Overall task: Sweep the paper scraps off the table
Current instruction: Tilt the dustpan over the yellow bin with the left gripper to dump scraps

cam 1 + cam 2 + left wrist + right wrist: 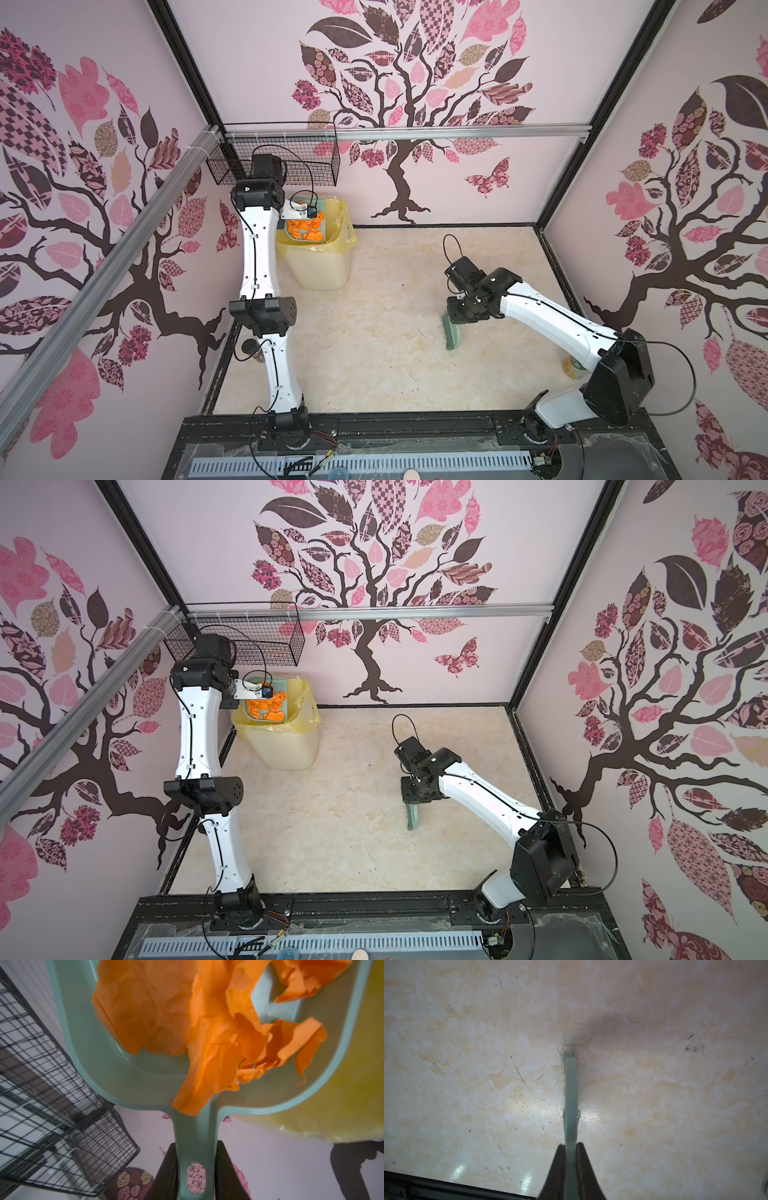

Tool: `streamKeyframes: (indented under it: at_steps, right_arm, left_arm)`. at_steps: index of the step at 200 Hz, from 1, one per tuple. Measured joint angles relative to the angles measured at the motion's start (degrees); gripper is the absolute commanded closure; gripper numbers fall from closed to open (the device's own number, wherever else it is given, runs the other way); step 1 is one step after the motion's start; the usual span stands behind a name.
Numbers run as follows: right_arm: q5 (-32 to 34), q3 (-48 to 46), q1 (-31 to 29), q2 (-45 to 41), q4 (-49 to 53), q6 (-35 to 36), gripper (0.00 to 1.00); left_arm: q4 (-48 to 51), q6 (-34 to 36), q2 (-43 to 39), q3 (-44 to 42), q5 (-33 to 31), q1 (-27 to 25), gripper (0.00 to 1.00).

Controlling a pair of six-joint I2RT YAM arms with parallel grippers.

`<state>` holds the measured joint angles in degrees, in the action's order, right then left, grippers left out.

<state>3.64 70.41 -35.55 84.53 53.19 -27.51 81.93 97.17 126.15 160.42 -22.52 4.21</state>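
Observation:
Crumpled orange paper scraps (187, 1022) lie piled in a teal dustpan (116, 1076). My left gripper (196, 1147) is shut on the dustpan's handle. In both top views the scraps (305, 230) (266, 708) sit over the mouth of the yellow-lined bin (320, 266). My right gripper (570, 1145) is shut on the thin handle of the teal brush (571, 1095). The brush (453, 334) is held up above the beige marble-look table (374, 332), right of the middle. No scraps show on the table's surface.
A black wire basket (274, 166) hangs on the back wall, just above and behind the left arm's wrist. The bin (286, 750) stands in the table's back left corner. A small jar (575, 368) stands by the right arm's base.

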Motion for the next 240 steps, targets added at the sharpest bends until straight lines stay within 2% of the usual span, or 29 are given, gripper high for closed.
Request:
streamKeyframes:
  at_steps: [32, 66, 171, 225, 240]
  right_arm:
    - [-0.5, -0.3, 0.0, -0.1, -1.0, 0.0, 1.0]
    - [-0.5, -0.3, 0.0, -0.1, -1.7, 0.1, 1.0]
    - [-0.5, -0.3, 0.0, -0.1, -2.0, 0.1, 1.0]
    - [-0.4, -0.3, 0.0, -0.2, -2.0, 0.1, 1.0]
    - [-0.5, -0.3, 0.0, -0.2, -2.0, 0.1, 1.0]
  left_arm:
    - [-6.4, 6.2, -0.3, -1.1, -4.3, -0.8, 1.0]
    - [-11.6, 11.0, -2.2, -4.6, -5.9, -0.9, 1.0]
    - [-19.0, 18.3, -11.0, -12.5, -7.3, -3.9, 1.0]
    - [-25.9, 21.7, -18.8, -30.3, -8.4, -3.9, 1.0]
    - [-27.2, 22.0, -20.1, -33.1, -8.5, -4.0, 1.0]
